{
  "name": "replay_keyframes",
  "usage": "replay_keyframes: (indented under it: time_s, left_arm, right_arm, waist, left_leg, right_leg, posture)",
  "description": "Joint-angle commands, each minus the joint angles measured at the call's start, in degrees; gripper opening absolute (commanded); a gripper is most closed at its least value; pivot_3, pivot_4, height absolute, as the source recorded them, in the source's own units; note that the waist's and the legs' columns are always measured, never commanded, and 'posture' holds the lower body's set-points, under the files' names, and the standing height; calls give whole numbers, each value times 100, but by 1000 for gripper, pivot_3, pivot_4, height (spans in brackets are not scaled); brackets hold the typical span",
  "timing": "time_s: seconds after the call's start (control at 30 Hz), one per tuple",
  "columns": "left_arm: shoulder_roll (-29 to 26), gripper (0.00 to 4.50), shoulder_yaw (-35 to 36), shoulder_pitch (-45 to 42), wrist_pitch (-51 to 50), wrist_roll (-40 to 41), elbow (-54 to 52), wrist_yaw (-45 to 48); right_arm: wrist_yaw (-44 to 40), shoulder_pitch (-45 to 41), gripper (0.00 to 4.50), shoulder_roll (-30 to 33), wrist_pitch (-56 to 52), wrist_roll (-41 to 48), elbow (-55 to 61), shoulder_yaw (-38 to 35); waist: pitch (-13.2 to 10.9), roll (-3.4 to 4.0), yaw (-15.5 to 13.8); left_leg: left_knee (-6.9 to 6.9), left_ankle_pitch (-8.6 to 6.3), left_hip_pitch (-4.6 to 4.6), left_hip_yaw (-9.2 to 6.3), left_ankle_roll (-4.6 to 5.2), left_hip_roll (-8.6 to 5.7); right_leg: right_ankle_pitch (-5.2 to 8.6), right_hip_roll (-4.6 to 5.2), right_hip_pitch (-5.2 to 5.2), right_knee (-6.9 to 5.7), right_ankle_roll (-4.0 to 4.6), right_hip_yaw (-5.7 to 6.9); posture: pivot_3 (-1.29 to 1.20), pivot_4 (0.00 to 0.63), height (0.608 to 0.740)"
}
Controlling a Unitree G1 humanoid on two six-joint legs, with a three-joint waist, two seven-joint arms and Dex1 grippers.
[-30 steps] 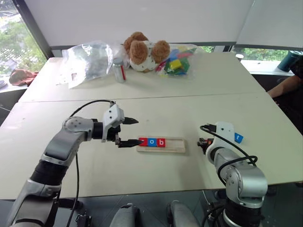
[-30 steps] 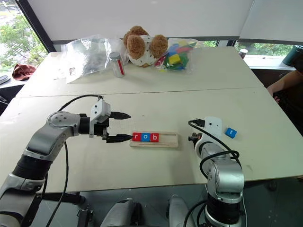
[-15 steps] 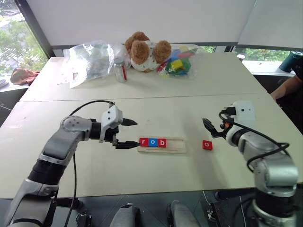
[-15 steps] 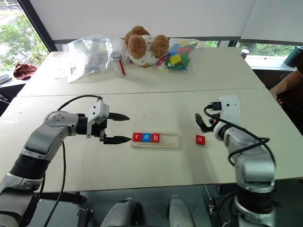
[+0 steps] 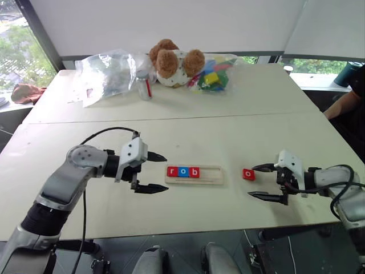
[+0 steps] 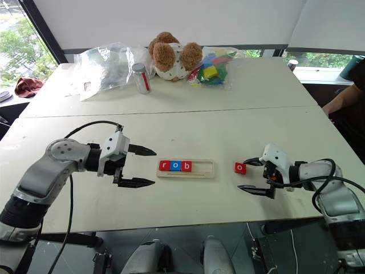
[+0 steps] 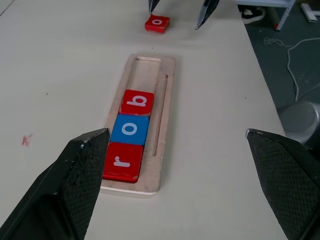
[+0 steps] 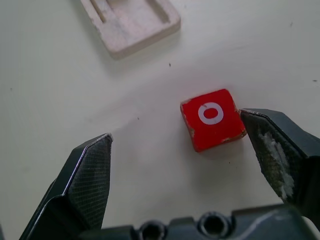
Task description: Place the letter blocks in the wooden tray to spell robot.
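Observation:
The wooden tray (image 5: 213, 174) lies mid-table. Its left part holds three letter blocks: red r (image 5: 173, 171), blue o (image 5: 183, 171) and red b (image 5: 194, 172). Its right part is bare. A fourth letter block, a red o (image 5: 248, 174), lies flat on the table just right of the tray. My right gripper (image 5: 251, 181) is open and low over the table. The red o (image 8: 212, 119) sits right by the tip of one of its fingers (image 8: 272, 145). My left gripper (image 5: 165, 173) is open and empty, a little left of the tray's left end.
At the table's far side sit a teddy bear (image 5: 174, 61), a clear bag of coloured toy blocks (image 5: 214, 74), a crumpled clear bag (image 5: 108, 71) and a small bottle (image 5: 144, 85). A person's arm (image 5: 342, 105) shows at the right edge.
My right gripper has opened, left the red o on the table, then swung round beside it. My left gripper has drawn back from the tray's left end.

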State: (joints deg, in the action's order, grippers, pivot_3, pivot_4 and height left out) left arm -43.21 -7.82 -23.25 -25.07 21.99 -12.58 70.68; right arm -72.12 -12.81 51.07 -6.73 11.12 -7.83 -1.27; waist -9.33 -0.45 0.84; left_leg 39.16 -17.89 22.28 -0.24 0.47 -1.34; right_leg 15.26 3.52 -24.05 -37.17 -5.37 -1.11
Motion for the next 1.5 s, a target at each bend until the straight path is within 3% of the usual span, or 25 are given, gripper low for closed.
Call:
replay_keyframes:
  time_s: [0.03, 0.2, 0.33, 0.57, 0.87, 1.1, 1.5]
  left_arm:
    - [-32, 4500, 156, 44, -91, 87, -237, -156]
    - [-52, 4500, 140, 126, -103, 44, -299, -283]
    - [-133, 4500, 178, 210, -141, 67, -362, -329]
    - [-189, 4500, 149, 173, -48, -1, -193, -338]
    - [-280, 4500, 133, 55, 94, -108, 232, -250]
    - [-204, 4500, 126, 25, 131, -161, 289, -329]
    - [-117, 4500, 95, 196, 41, -124, 17, -543]
  right_arm:
    - [-211, -551, 4427, 15, 599, -181, -720, 144]
    - [-379, -1160, 4427, -115, 1082, -358, -1819, 373]
    - [-543, -1224, 4427, -218, 1169, -312, -1975, 462]
    - [-706, -1148, 1121, -335, 1180, -253, -1816, 486]
    - [-476, -1897, 1112, -653, -460, -316, -189, 990]
    - [-106, -2459, 1112, -1181, -783, -800, -280, 1616]
    - [-353, -2460, 1112, -1184, -1223, -858, 58, 2015]
  waist:
    - [0, 0, -7]
    - [0, 0, -29]
    - [0, 1, -16]
    - [0, 1, -2]
    - [0, 4, 15]
    - [0, 4, -92]
    - [0, 4, -89]
  left_leg:
    - [0, 1, 2, 0, -1, 0]
    - [0, 2, 4, -4, -4, -1]
    - [-1, 2, 5, -4, -5, -2]
    - [0, 4, 4, -4, -9, -1]
    - [-3, 6, 11, -3, -14, 0]
    - [-3, 7, 27, -9, -16, -7]
    - [-1, 6, 30, -5, -14, -9]
  right_leg:
    - [0, 1, -1, 0, 0, 1]
    - [0, 6, -2, 1, 0, 2]
    - [0, 9, -2, 3, 1, 0]
    - [-2, 10, -2, 2, 3, -2]
    - [-2, 10, -23, -7, 3, -6]
    - [-2, 17, -30, -1, 3, 3]
    - [-2, 17, -36, -2, 3, 3]
  posture:
    - [0, 150, 740]
    - [0, 150, 740]
    - [0, 150, 740]
    - [0, 150, 740]
    - [0, 150, 740]
    - [0, 150, 740]
    - [0, 150, 740]
